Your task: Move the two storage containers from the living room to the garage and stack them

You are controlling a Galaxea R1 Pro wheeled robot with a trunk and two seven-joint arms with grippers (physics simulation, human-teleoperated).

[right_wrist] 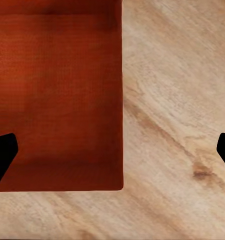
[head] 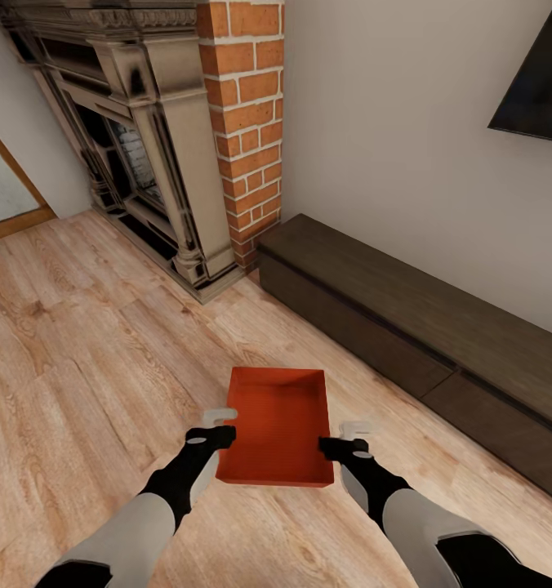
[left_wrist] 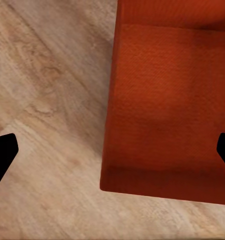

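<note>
You're facing the living room's wood plank floor (head: 80, 359), with the fireplace (head: 137, 147) and brick chimney (head: 247, 122) ahead and the long dark bench (head: 423, 335) along the wall. One orange-red storage container (head: 278, 425) sits open side up on the planks, its long axis running away from you toward the chimney. Your left gripper (head: 219, 426) and right gripper (head: 346, 437) hang spread wide, each straddling one long wall near the container's near corners
</note>
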